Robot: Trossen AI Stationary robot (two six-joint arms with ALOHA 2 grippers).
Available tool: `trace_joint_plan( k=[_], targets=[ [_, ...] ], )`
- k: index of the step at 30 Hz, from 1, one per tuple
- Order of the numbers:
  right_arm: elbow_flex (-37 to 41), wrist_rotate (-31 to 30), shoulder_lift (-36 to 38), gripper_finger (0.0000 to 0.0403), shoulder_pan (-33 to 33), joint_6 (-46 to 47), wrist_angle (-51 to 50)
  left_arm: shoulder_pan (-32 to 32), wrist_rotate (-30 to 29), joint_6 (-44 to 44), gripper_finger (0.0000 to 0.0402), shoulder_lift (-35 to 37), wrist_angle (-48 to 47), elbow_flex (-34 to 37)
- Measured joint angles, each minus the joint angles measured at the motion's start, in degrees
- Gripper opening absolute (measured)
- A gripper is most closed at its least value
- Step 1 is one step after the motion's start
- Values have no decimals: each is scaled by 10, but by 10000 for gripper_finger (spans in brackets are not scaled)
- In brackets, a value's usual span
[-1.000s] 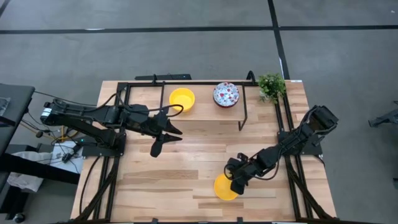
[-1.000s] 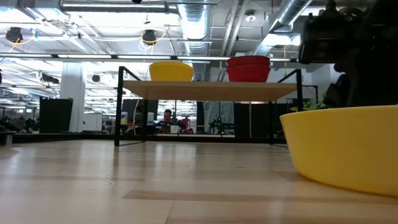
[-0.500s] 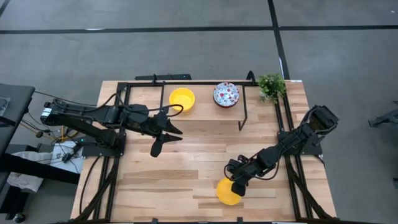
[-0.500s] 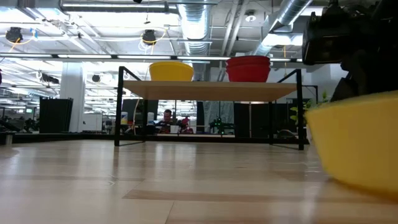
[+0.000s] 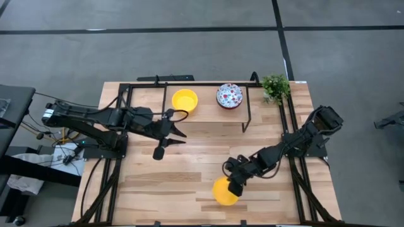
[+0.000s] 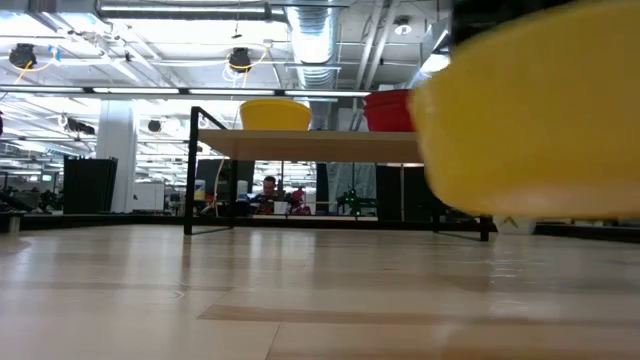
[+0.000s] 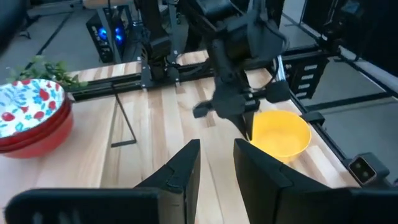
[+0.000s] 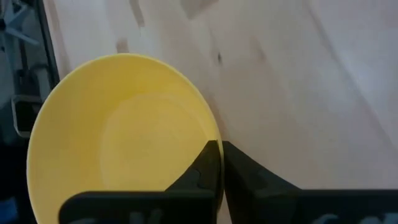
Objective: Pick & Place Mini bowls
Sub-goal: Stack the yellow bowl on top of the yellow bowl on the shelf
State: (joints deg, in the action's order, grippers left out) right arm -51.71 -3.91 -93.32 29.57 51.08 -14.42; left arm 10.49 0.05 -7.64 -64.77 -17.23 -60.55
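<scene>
Right gripper is clamped on the rim of a yellow mini bowl, fingers pinched tight w/ the bowl's wall between them; right wrist view shows the two dark fingers nearly together over the rim, bowl empty. Low view has that bowl clear of the bench top, w/ room showing under it, so it is lifted. It hangs over the bench near the front edge, a bit right of centre.

Left gripper sits over the bench's left-centre, fingers a little apart, holding nothing, touching nothing.

Small shelf rack stands along the bench's back edge. On it: a 2nd yellow mini bowl towards the rack's left, empty, and a floral mini bowl towards its right. Left wrist view shows the floral bowl nested on red rims below, so it's a stack; how many in it can't be told. Green plant at the bench's back right corner.

Low view: lifted bowl is cut off by the frame's right & top edges and hides the right gripper plus part of the rack. A person shows far off in the room behind, too small to make out.
</scene>
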Motion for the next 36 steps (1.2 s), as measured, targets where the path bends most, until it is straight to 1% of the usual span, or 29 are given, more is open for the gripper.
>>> trace_joint_plan(
  k=[3, 8, 12, 18, 20, 24, 26, 31, 33, 36],
  targets=[
    [-31, 1, 0, 1, -22, -15, -29, 2, 1, -16, 97, -7, -5, 0],
    [-79, -1, 1, 1, -71, -31, -69, 21, 5, -90, 97, -22, -21, 0],
    [-105, -1, 1, 1, -113, -31, -89, 38, 11, -153, 97, -45, -61, 0],
    [-117, -1, 1, 1, -166, -31, -91, 45, 10, -172, 97, -92, -114, 0],
    [-117, -1, -1, 1, -180, -31, -90, 45, -1, -192, 97, -111, -124, 0],
    [-117, 0, -11, 1, -198, -26, -77, 46, -33, -244, 97, -147, -123, 0],
    [-117, 0, -18, 1, -203, -26, -68, 46, -36, -262, 97, -164, -123, 0],
    [-117, -6, -27, 0, -211, -29, -64, 46, -37, -266, 97, -186, -119, 0],
    [-119, -8, -39, 0, -211, -30, -50, 46, -37, -266, 97, -187, -119, 0],
    [-116, -7, -56, 0, -211, -30, -60, 46, -37, -269, 97, -187, -110, 0]
  ],
)
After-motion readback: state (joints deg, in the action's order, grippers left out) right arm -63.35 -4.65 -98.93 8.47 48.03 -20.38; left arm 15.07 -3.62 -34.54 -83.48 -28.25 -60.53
